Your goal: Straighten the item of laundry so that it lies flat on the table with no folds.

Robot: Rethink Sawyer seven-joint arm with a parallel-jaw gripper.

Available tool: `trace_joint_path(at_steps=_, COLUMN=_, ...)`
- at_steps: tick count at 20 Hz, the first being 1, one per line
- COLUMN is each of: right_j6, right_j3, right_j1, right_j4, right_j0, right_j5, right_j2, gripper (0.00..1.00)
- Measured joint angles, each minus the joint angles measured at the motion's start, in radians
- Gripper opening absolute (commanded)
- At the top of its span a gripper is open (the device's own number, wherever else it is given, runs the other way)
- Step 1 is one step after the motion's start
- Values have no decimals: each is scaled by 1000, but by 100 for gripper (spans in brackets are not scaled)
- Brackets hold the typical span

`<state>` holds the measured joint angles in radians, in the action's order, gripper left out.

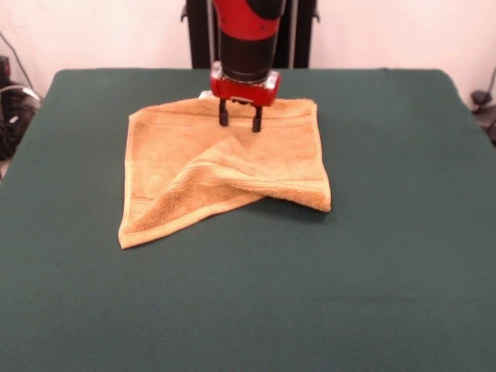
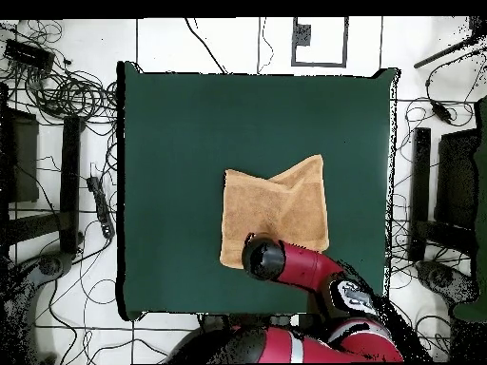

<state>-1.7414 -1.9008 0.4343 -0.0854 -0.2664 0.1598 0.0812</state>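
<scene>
Towel (image 1: 225,174) first: I see the golden-orange terry cloth lying on the green worktop (image 1: 387,256), nearer the worktop's far edge in my front view and roughly midway between its side edges. It is not flat. The cloth between the near corners is rucked up into a fold, making a raised diagonal ridge that runs across the cloth, and the edge on the right of the front view bunches into a thick rolled lip. The near-left corner lies spread out on the felt, with the woven band showing along it. From overhead the outline has a notch along the edge away from the robot's base. My gripper (image 1: 239,122) stands just above the towel's far part, jaws open and pointing down, holding nothing; I cannot tell whether the tips touch the cloth. Cables lie on the floor around the worktop.
</scene>
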Motion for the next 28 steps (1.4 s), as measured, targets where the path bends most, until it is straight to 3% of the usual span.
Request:
trace_joint_path(at_steps=11, right_j6=-4, right_j3=-63, right_j1=2, right_j4=-129, right_j0=6, right_j5=-228, right_j2=11, gripper=100)
trace_joint_path(at_steps=19, right_j6=-15, right_j3=-123, right_j1=-66, right_j4=-251, right_j0=41, right_j5=-622, right_j2=88, gripper=100)
trace_joint_path(at_steps=20, right_j6=-20, right_j3=-136, right_j1=-100, right_j4=-270, right_j0=40, right_j5=-741, right_j2=107, gripper=100)
trace_joint_path(at_steps=28, right_j6=-55, right_j3=-154, right_j1=-228, right_j4=-303, right_j0=17, right_j5=-1093, right_j2=150, gripper=100)
